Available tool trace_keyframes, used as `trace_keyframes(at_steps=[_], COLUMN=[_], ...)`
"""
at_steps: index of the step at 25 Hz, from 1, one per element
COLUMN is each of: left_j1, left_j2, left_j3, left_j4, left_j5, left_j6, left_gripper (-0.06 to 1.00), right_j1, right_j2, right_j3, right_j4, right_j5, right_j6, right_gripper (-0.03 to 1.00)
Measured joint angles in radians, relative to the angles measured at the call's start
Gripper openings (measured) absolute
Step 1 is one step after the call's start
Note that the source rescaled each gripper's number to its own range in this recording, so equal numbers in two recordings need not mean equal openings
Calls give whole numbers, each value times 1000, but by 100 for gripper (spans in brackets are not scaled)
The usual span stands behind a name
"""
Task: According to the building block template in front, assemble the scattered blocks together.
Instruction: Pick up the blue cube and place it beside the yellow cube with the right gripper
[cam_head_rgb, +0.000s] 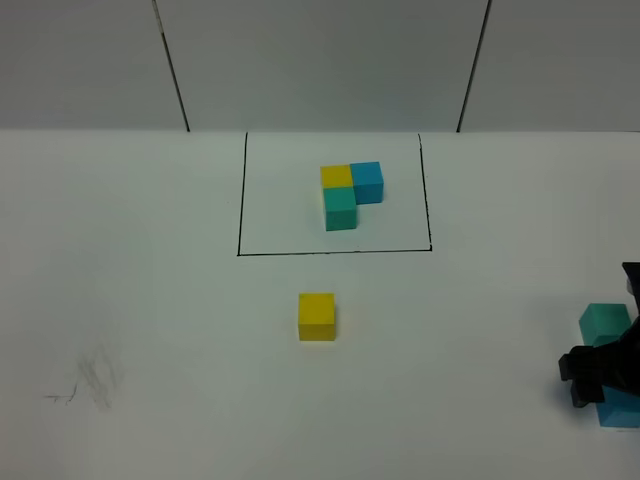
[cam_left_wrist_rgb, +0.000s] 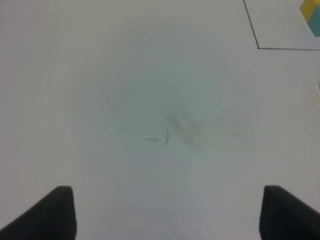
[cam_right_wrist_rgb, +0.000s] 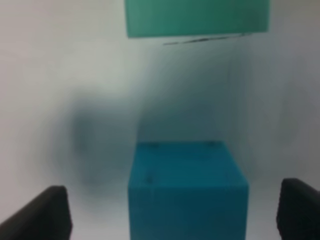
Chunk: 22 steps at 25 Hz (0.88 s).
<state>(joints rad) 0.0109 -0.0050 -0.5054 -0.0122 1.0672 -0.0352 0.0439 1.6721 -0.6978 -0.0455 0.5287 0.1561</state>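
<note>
The template is a yellow, blue and teal-green L inside a thin black drawn rectangle at the table's middle back; its edge shows in the left wrist view. A loose yellow cube sits in front of the frame. At the far right, a loose teal-green cube and a blue cube sit by my right gripper. In the right wrist view the blue cube lies between the open fingers, the teal-green cube beyond it. My left gripper is open over bare table.
The white table has faint pencil marks at the front left, also seen under the left wrist camera. A grey wall with dark seams stands behind the table.
</note>
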Motion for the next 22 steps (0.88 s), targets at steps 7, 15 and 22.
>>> trace_keyframes(at_steps=[7, 15, 22], left_j1=[0, 0, 0], left_j2=[0, 0, 0], left_j3=[0, 0, 0], left_j4=[0, 0, 0], left_j5=[0, 0, 0], left_j6=[0, 0, 0], left_gripper=[75, 75, 75], right_j1=[0, 0, 9], right_j2=[19, 19, -84], right_j3=[0, 0, 0], right_j4=[0, 0, 6], right_j5=[-16, -19, 68], right_j6=[3, 15, -23], right_gripper=[37, 24, 24])
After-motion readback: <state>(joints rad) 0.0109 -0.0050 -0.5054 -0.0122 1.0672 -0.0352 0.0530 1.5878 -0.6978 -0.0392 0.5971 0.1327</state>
